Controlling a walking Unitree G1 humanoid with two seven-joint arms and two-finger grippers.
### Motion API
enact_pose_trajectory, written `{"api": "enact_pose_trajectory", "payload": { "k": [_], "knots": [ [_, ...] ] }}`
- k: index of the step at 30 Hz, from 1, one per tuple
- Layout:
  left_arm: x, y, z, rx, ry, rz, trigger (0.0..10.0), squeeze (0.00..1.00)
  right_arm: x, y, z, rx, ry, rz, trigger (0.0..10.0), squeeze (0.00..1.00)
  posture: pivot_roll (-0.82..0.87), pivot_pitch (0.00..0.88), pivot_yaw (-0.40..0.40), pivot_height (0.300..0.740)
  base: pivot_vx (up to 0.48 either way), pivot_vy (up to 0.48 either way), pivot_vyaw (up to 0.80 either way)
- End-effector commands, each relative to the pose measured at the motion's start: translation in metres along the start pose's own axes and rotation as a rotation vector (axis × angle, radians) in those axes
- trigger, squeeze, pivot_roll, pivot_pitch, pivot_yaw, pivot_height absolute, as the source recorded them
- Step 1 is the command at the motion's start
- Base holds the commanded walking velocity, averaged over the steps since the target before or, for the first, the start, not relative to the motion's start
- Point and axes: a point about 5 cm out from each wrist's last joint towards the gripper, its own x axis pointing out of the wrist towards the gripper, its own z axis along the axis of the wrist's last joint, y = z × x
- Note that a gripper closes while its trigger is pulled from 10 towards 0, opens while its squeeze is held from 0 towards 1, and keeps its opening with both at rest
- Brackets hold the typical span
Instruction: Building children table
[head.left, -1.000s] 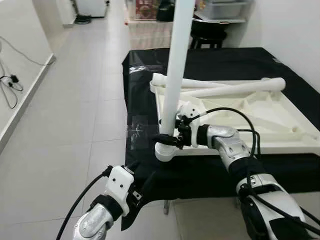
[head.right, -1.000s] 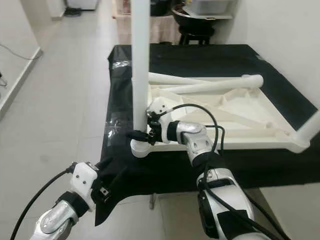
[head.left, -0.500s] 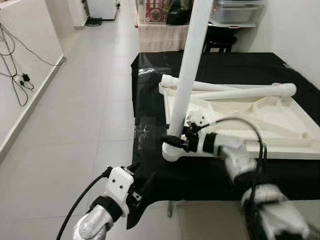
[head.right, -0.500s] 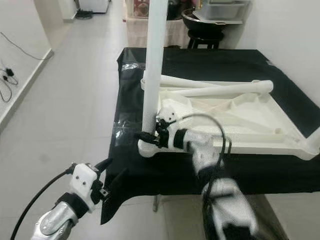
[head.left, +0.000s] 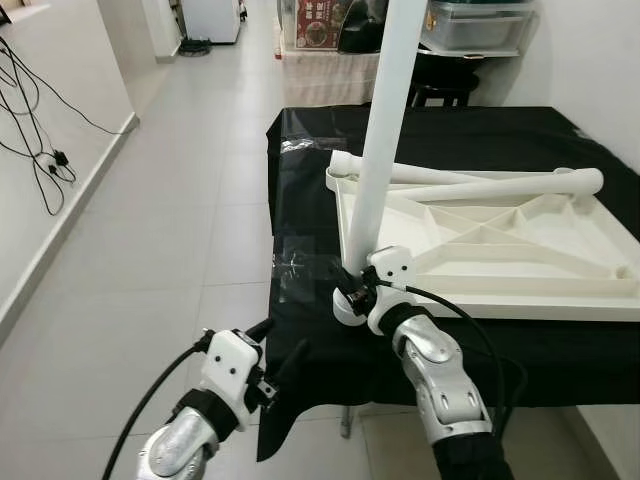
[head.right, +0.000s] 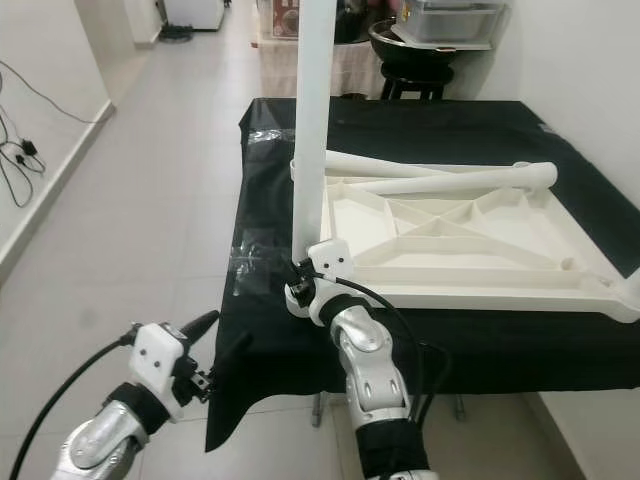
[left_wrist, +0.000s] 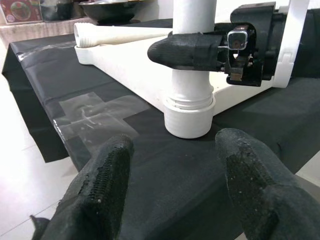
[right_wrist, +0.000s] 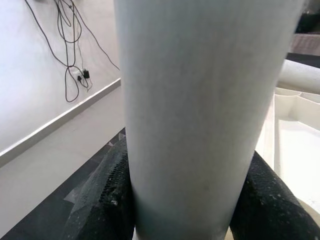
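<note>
Standing upright in the near-left corner socket (left_wrist: 189, 116) of the upturned white children's tabletop (head.left: 490, 255), the white table leg (head.left: 385, 130) is the thing most at risk here. The right pincer (head.left: 358, 293) is clamped around the leg's lower end, just above the socket collar, one black finger on each side of the tube, as the right wrist view confirms.

If the leg is not fully seated or threaded, letting go could let the tall tube lean and topple toward the floor, since its top rises well above the grip point. A sideways pull from the wrist could also drag the light tabletop across the black cloth (head.left: 300, 290) covering the surface, toward the near edge, because nothing else pins it.

Two loose white legs (head.left: 480, 185) lie across the far rim of the tabletop; a jolt could roll them off.

The left pincer (head.left: 272, 352) hovers low, off the near-left corner of the surface, its fingers spread wide with nothing between them and pointed at the socket. Brought in carelessly, it might snag the hanging cloth and shift everything resting on it.
</note>
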Motion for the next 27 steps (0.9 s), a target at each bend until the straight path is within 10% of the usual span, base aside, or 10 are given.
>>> {"api": "enact_pose_trajectory", "payload": {
  "k": [1, 3, 4, 12, 13, 22, 23, 26, 27],
  "knots": [
    [-0.001, 0.000, -0.005, -0.005, 0.024, 0.005, 10.0, 0.00, -0.007, -0.012, -0.020, -0.023, 0.125, -0.053, 10.0, 0.00, -0.02, 0.130, -0.049, 0.740, 0.000, 0.000, 0.00],
    [-0.001, 0.000, -0.005, -0.006, 0.023, 0.010, 10.0, 0.00, -0.005, -0.013, -0.015, -0.026, 0.116, -0.033, 10.0, 0.00, -0.02, 0.130, -0.049, 0.740, 0.000, 0.000, 0.00],
    [0.000, -0.001, -0.005, -0.007, 0.022, 0.011, 10.0, 0.00, 0.001, -0.015, -0.005, -0.043, 0.079, 0.035, 10.0, 1.00, -0.03, 0.128, -0.053, 0.740, 0.000, 0.000, 0.00],
    [0.003, -0.002, -0.006, -0.013, 0.022, 0.003, 10.0, 0.00, 0.018, -0.026, 0.039, -0.054, -0.062, 0.350, 10.0, 0.96, -0.03, 0.117, -0.053, 0.740, 0.000, 0.000, 0.00],
    [0.004, -0.002, -0.007, -0.014, 0.024, -0.001, 10.0, 0.00, 0.021, -0.022, 0.045, -0.172, -0.035, 0.639, 10.0, 0.00, -0.01, 0.109, -0.054, 0.740, 0.000, 0.000, 0.00],
    [0.003, -0.002, -0.008, -0.012, 0.029, 0.001, 10.0, 0.00, 0.031, -0.023, 0.044, -0.140, 0.023, 0.775, 10.0, 0.00, 0.00, 0.102, -0.055, 0.740, 0.000, 0.000, 0.00],
    [0.003, -0.002, -0.008, -0.011, 0.030, 0.002, 10.0, 0.00, 0.034, -0.023, 0.044, -0.124, 0.031, 0.777, 2.1, 0.00, 0.00, 0.100, -0.057, 0.740, 0.000, 0.000, 0.00],
    [0.002, -0.003, -0.009, -0.010, 0.031, 0.002, 10.0, 0.00, 0.035, -0.024, 0.043, -0.111, 0.043, 0.778, 2.1, 0.00, 0.01, 0.100, -0.057, 0.740, 0.000, 0.000, 0.00],
    [0.002, -0.003, -0.009, -0.010, 0.031, 0.003, 10.0, 0.00, 0.035, -0.026, 0.042, -0.090, 0.050, 0.793, 0.0, 0.00, 0.01, 0.100, -0.057, 0.740, 0.000, 0.000, 0.00]
  ]
}}
